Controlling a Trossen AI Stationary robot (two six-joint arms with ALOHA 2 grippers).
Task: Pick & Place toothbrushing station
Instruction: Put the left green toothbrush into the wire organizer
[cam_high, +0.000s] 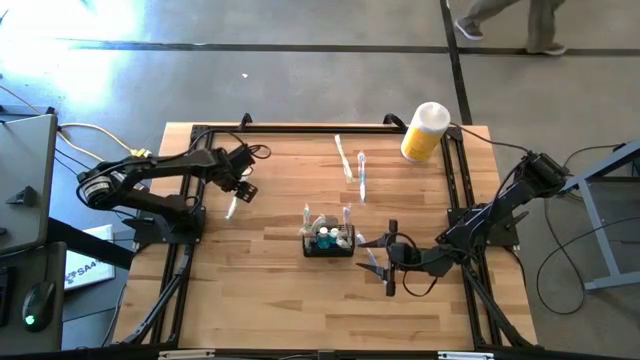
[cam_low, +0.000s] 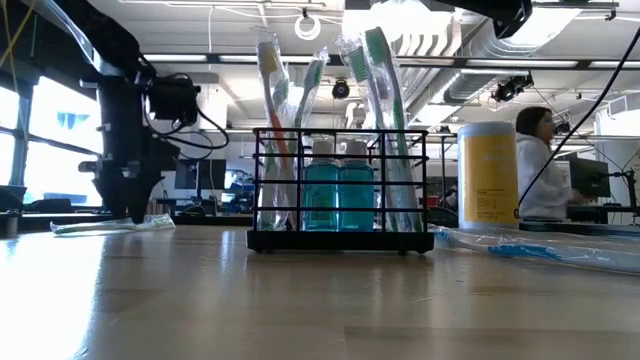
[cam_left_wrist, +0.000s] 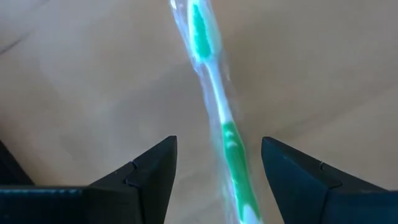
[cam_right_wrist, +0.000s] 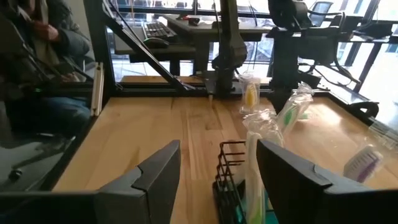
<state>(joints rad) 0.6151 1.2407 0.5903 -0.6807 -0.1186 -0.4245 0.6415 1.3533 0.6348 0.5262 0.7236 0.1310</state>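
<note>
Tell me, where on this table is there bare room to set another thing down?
The near strip of the table in front of the caddy is bare, as is the far left corner. It is crowded around the caddy, the right gripper, the loose toothbrushes and the yellow can.

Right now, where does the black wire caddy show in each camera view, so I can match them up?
High view: black wire caddy sits at table centre, slightly toward the right gripper.
Low view: centre of picture, holding toothbrushes.
Left wrist view: not in it.
Right wrist view: bottom centre.
Shared landmark: yellow cylinder, seen in high and low views.
</note>
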